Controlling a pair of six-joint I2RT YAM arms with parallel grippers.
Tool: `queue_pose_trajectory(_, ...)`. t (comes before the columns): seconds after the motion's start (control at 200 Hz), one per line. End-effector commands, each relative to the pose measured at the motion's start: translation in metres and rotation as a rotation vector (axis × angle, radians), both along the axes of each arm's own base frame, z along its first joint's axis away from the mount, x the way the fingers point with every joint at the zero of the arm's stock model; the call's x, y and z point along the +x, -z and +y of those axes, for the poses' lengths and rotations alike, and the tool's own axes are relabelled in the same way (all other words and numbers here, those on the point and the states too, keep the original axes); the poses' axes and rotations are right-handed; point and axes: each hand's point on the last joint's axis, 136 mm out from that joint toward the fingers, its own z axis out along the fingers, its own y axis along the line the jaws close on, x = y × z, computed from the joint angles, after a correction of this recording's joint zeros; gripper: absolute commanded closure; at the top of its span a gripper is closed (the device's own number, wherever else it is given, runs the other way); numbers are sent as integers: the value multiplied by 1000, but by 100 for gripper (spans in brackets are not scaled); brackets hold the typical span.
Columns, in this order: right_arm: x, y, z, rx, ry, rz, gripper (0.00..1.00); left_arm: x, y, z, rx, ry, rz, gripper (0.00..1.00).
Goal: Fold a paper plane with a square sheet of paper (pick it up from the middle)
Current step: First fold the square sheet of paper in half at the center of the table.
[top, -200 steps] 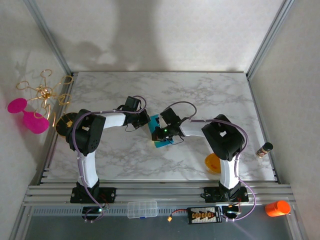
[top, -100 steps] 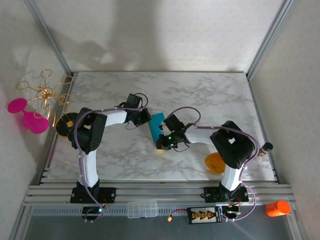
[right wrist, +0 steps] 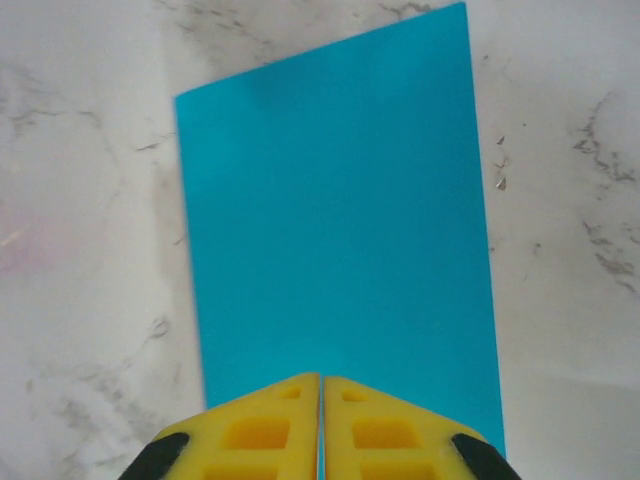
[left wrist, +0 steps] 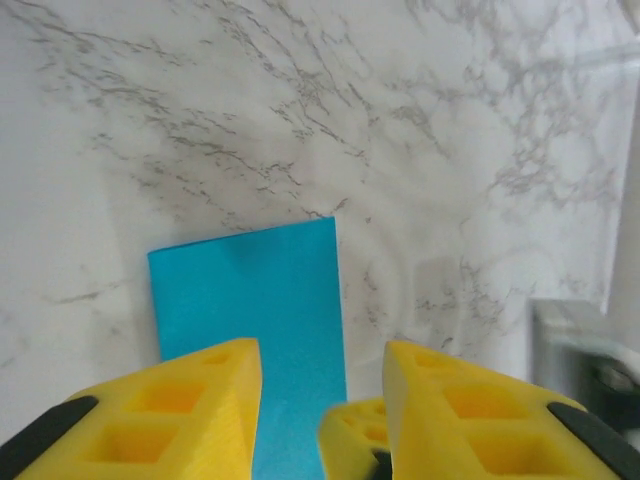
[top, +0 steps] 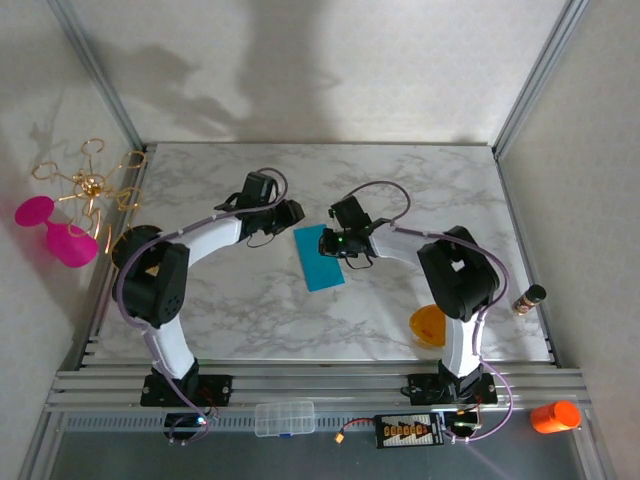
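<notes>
While the paper [top: 320, 262] lies flat, my left end effector [left wrist: 320, 360] is spread at its 11 o'clock. My right end effector [right wrist: 320, 382] is pressed together.

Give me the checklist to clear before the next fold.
1. Paper lies flat on the table as a rectangle: ok.
2. Left claw open, fingers apart over the paper's end: ok.
3. Right claw shut, tips over the paper: ok.
4. Right claw free of the paper: cannot tell; its tips hide that spot.
5. Bowl apart from the paper, by the right arm's base: ok.
6. Nose corners folded in: not ok; the visible corners are square.
</notes>
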Motion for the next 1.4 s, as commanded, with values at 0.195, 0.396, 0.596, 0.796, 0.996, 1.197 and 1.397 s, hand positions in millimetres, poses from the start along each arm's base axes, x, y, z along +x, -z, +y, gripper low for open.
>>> queue_pose_trajectory(0.195,-10,45,-11,-86,151,140,81,-25,9,19,-35,-142,43,54)
queue_pose_trajectory(0.396,-6,54,-11,-26,347,191,79,-29,23,5,-71,-109,79,53)
queue_pose_trajectory(0.596,7,18,-2,96,379,130,79,-24,33,-17,-106,-53,104,59)
queue_pose_trajectory(0.796,7,-38,-16,197,341,12,63,-15,43,-33,-109,-20,108,70)
queue_pose_trajectory(0.996,-19,-34,-45,168,328,51,53,-4,54,-42,-115,-11,120,73)
queue_pose_trajectory(1.197,-48,-22,-45,194,279,145,52,0,73,-36,-71,-45,144,74)
queue_pose_trajectory(1.397,-63,-12,-37,228,237,224,52,-7,94,-24,-13,-110,175,74)
